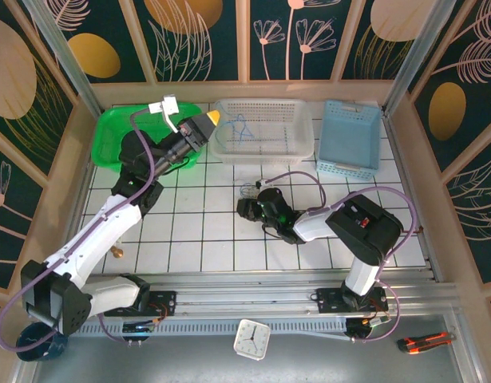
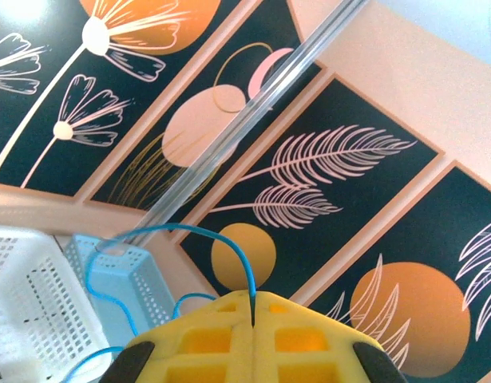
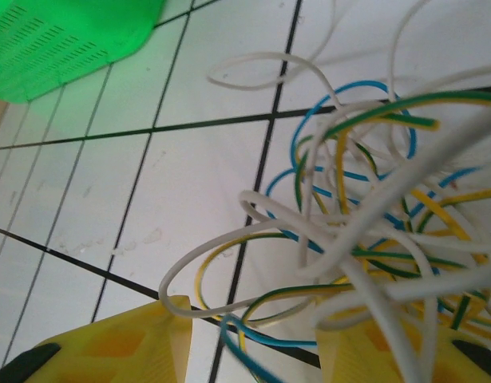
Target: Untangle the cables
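My left gripper (image 1: pixel 213 118) is raised over the gap between the green basket (image 1: pixel 117 132) and the white basket (image 1: pixel 265 128). Its yellow jaws (image 2: pixel 252 319) are shut on a thin blue cable (image 2: pixel 189 231), which loops away and hangs down into the white basket (image 1: pixel 240 128). A tangle of white, blue and yellow-green cables (image 1: pixel 251 190) lies on the tiled table. My right gripper (image 1: pixel 243 209) sits low beside it. In the right wrist view its jaws (image 3: pixel 253 343) stand open, with loops of the tangle (image 3: pixel 365 207) lying between and over the yellow fingers (image 3: pixel 133 343).
A light blue basket (image 1: pixel 349 136) stands at the back right, next to the white basket (image 2: pixel 29 319). The green basket's corner (image 3: pixel 69 40) is close to the tangle's far left. Wooden walls enclose the table. A white clock (image 1: pixel 251 338) and a cutter (image 1: pixel 425 341) lie below the rail.
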Action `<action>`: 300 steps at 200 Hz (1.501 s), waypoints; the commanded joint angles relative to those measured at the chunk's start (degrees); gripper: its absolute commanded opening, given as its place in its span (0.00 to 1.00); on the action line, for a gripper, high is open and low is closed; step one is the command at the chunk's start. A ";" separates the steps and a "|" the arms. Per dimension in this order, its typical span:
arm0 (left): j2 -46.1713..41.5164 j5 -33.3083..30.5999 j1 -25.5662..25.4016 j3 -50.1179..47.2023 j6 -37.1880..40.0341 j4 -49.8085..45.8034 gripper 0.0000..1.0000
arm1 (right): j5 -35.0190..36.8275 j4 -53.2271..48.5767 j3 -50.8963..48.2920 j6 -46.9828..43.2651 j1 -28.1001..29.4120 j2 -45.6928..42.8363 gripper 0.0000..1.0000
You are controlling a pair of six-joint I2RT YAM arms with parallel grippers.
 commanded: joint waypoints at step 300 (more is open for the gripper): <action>35.39 -10.95 0.40 22.00 16.29 -0.30 0.00 | -4.81 -36.44 6.03 -3.77 -14.69 -38.31 0.57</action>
